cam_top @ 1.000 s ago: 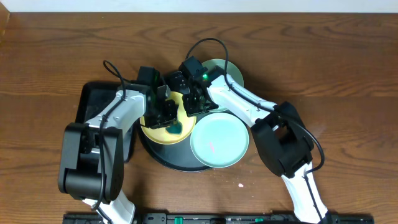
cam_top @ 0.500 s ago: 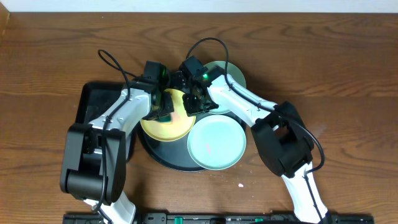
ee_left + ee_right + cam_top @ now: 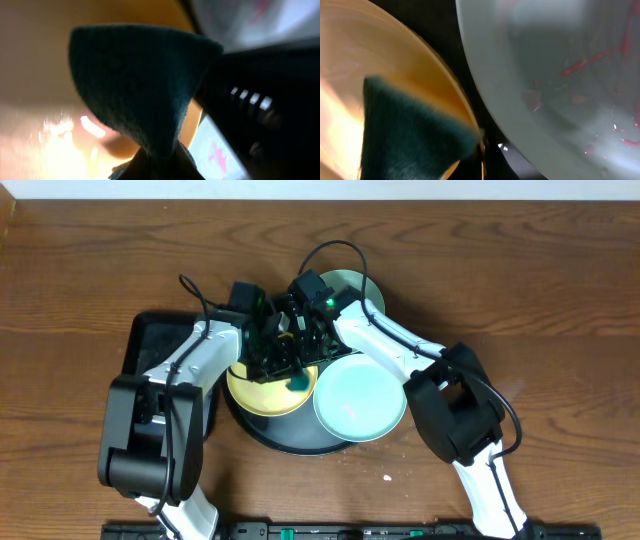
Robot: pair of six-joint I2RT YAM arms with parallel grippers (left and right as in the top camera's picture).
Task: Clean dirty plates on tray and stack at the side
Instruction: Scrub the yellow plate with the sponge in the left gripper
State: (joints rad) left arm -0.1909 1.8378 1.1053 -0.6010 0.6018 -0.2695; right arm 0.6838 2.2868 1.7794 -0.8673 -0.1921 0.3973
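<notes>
The round black tray [image 3: 285, 442] holds a pale yellow plate [image 3: 258, 390] and a mint plate [image 3: 360, 402] with pink smears. A second mint plate [image 3: 368, 288] lies on the tray's back part, partly under the right arm. My left gripper [image 3: 292, 372] is shut on a dark teal sponge [image 3: 299, 384] pressed on the yellow plate's right part. The sponge [image 3: 140, 85] fills the left wrist view over the yellow plate [image 3: 35, 60]. My right gripper [image 3: 306, 343] is shut on the yellow plate's right rim [image 3: 479, 150]. The smeared mint plate [image 3: 560, 75] lies beside it.
A black rectangular sponge tray [image 3: 150, 345] sits left of the round tray, under the left arm. Both arms crowd over the tray's back half. Bare wooden table surrounds it at the right and the back.
My left gripper swept the sponge across the yellow plate, from its front to its back left, then to its right side. The front mint plate shifted slightly right.
</notes>
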